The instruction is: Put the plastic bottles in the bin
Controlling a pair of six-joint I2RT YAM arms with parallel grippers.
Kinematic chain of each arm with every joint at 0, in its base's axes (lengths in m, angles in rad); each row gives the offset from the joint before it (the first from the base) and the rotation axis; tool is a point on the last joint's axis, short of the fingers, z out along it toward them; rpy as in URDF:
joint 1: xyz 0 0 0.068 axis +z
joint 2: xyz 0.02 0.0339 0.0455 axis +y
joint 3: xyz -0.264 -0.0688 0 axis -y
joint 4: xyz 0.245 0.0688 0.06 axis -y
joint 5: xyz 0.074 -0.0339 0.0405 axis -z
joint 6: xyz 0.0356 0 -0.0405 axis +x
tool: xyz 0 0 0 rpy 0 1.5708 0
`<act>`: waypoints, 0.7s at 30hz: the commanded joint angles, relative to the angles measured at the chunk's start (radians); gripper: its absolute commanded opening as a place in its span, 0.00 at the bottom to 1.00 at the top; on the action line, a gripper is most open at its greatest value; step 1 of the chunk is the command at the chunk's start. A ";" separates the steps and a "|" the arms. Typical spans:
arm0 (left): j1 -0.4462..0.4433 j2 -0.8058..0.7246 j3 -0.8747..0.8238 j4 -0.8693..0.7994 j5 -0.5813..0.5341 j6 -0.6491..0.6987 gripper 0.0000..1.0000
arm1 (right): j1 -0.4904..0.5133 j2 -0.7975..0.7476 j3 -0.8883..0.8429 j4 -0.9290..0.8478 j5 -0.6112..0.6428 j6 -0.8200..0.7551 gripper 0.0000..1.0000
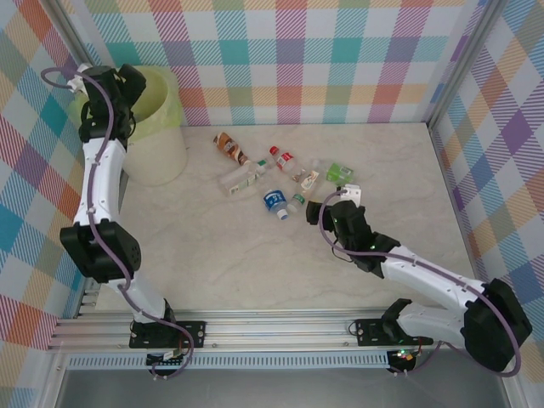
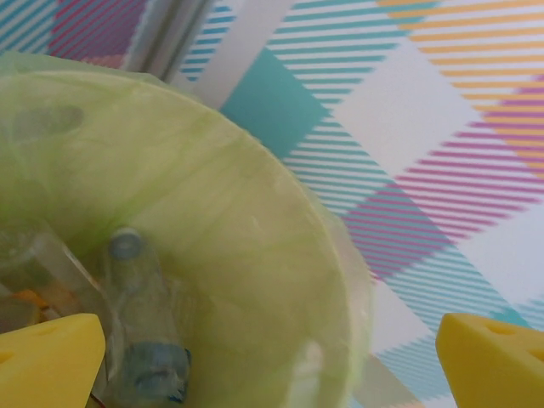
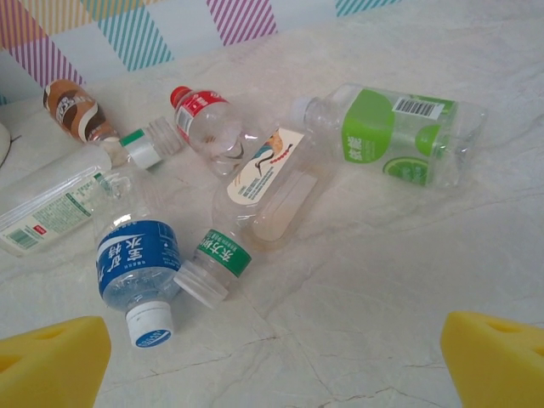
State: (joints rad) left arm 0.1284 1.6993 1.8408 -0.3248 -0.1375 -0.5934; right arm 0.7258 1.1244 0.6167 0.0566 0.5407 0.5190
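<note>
right end effector (image 3: 276, 364) released, six bottles (image 3: 136, 270) (image 3: 259, 200) (image 3: 399, 136) (image 3: 208, 126) (image 3: 70, 108) (image 3: 51, 212) ahead; left end effector (image 2: 272, 364) released above bin (image 2: 221, 204)

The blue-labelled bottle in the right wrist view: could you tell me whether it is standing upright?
No, the blue-labelled bottle lies on its side on the table, its white cap toward the camera.

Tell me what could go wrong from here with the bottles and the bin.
The blue-label bottle and the green-band bottle lie close together before the open right hand, so a grasp might knock one rolling. The left hand hangs over the bin, possibly blocking the right arm's drop.
</note>
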 commanded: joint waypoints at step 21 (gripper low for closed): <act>-0.108 -0.876 -1.015 0.124 0.152 -0.159 1.00 | -0.041 0.568 0.519 -0.379 -0.211 0.416 0.87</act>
State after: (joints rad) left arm 0.0120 0.8783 0.8581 -0.1581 0.0284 -0.7486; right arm 0.6983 1.6550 1.0893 -0.2562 0.3721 0.8707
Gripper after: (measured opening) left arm 0.999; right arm 0.882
